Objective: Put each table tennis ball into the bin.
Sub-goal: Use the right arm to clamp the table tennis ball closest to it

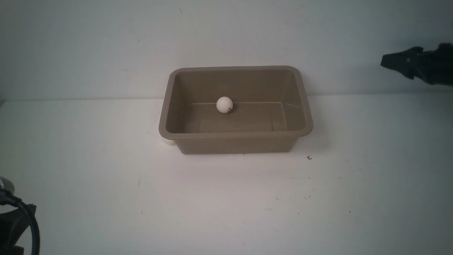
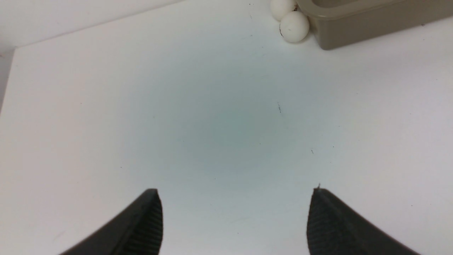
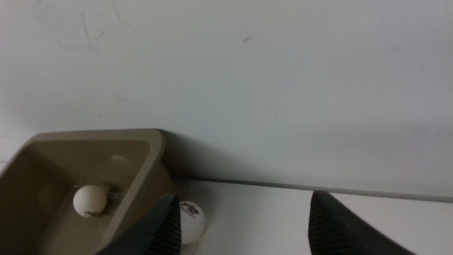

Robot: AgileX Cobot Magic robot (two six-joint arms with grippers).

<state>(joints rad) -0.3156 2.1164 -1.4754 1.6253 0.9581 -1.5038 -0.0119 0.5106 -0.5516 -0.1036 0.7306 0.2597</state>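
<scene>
Bin [image 1: 234, 135] on table [image 1: 106, 177], one ball [image 1: 224, 105] inside; two more balls [image 2: 294, 27] sit together outside its left near corner; fourth ball [image 3: 193, 219] lies outside, just beside the bin wall. Both spread wide and empty: left end effector [image 2: 235, 191], right end effector [image 3: 242, 198].

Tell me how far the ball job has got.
Done: one ball lies in the bin. In hand: nothing; the left pincer and right pincer are open and empty. Left: two balls outside beside one bin corner, and a third ball outside another, by the right pincer.
</scene>
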